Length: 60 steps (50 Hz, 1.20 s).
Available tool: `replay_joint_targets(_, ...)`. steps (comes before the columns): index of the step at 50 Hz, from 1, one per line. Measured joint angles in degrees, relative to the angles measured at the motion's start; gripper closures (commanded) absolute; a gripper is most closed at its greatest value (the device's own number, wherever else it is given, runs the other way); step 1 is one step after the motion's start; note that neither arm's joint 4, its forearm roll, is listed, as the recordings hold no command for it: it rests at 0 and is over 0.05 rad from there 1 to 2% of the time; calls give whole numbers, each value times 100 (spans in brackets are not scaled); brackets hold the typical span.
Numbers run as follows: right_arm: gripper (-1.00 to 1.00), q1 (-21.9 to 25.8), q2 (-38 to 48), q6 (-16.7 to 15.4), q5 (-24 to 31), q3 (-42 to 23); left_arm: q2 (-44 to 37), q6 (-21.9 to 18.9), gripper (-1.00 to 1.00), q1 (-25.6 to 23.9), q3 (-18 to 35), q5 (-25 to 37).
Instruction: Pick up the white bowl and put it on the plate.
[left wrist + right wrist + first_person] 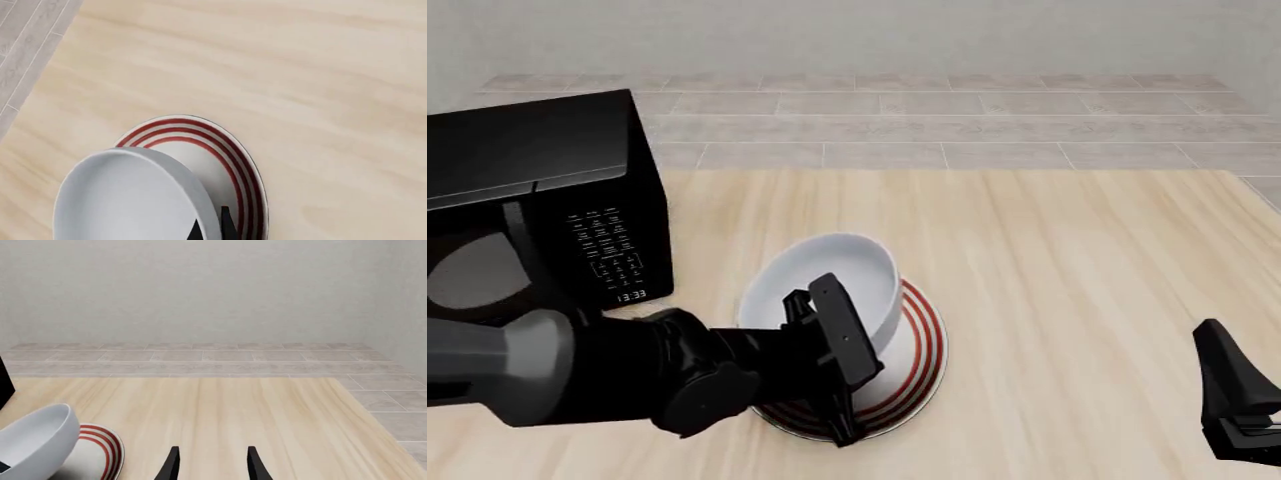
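1. Your left hand (841, 375) is clenched on the white bowl (834, 285), its black fingers pinching the bowl's near rim; in the left wrist view the fingertips (225, 225) show on either side of the rim's edge.
2. You have the white bowl tilted, its open mouth turned toward your left arm's side, and it sits over the plate (924, 345). Whether its underside touches the plate you cannot tell from these views.
3. Your plate lies flat on the worktop (1068, 270), its red rings showing at the bowl's 3 to 5 o'clock in the front view, the rest covered by the bowl and your hand.
4. At about 9 o'clock from the bowl you have a black microwave (547, 200) standing on the worktop, its keypad facing you, near the bowl but apart from it.
5. Your right hand (211, 462) is released, its two fingers spread with bare worktop between them, at roughly 4 o'clock from the plate and well apart from it, near the worktop's right side.
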<state>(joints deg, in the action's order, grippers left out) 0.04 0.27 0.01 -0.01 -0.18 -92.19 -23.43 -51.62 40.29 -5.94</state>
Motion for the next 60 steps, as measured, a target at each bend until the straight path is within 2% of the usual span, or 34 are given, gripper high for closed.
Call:
replay_joint_targets(27,-100,0,0,0,0,0,-154,109,100,-57,8,-89)
replay_joint_targets(28,-100,0,0,0,0,0,-160,113,-100,-56,9,-95)
replay_joint_targets(60,-100,0,0,0,0,0,-146,135,-100,-62,28,-152)
